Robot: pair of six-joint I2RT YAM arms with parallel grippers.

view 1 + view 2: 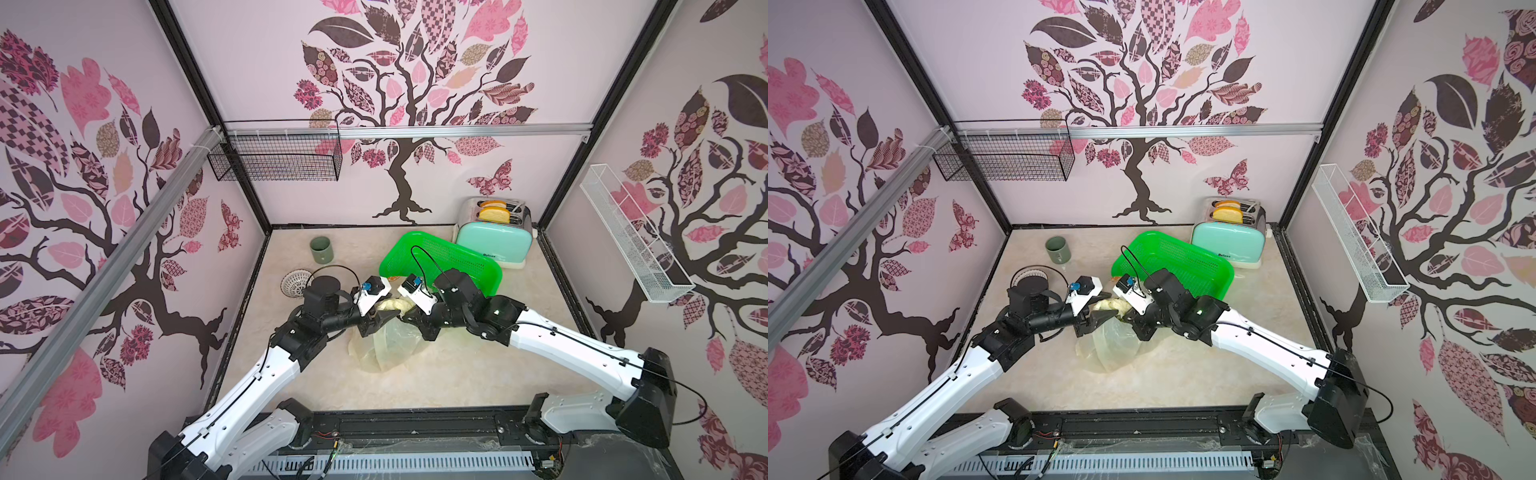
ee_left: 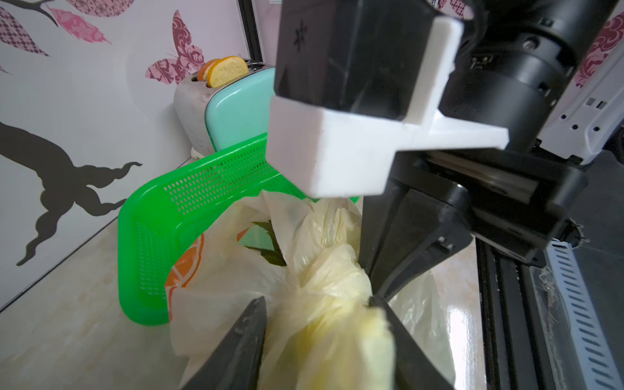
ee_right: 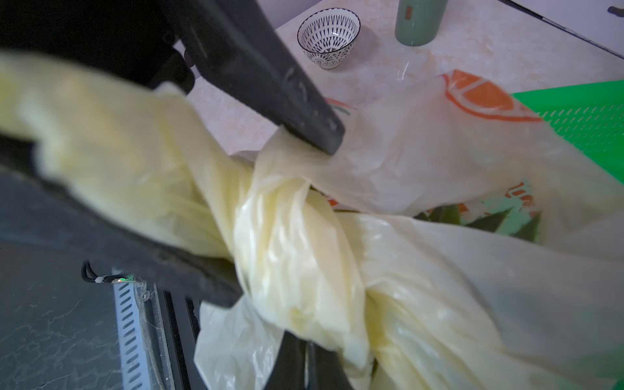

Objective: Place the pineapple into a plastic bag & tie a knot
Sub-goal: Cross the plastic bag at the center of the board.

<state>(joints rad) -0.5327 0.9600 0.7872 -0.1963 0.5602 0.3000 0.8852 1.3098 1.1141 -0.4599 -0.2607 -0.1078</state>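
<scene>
Both arms meet low over the plastic bag (image 1: 390, 343), which sits mid-table right against the green basket (image 1: 453, 262). My read on the pose: each gripper takes one strap, so pulling outward cinches the knot (image 2: 332, 270)

Left gripper (image 2: 317, 300): fingers partly apart, closed in on the bunched left strap (image 2: 324, 341). The film fills the gap and touches both fingers. Can't tell how firm the grip is

Right gripper (image 3: 305, 354): fingers together. The right strap (image 3: 324, 317) runs into the tips, so I'd call it pinched on that film

The knot is a twisted lump between the two grippers, just beside the right one's tip. It looks loose to me, since the bag mouth gapes next to it. Not yet tight

Containers:
- bag: the pineapple (image 2: 266, 251) is inside, with only its green leaves showing through the mouth gap
- green basket: flat on the table, turned at an angle, nothing seen in the part that shows
- toaster (image 1: 494, 245): two bread slices (image 1: 494, 212) in the slots
- patterned bowl (image 3: 329, 37): nothing visible in it
- green cup (image 1: 321, 249): inside too dark to tell
- black wire basket (image 1: 276, 160) and white wire basket (image 1: 636, 241) on the walls: nothing seen in either
</scene>
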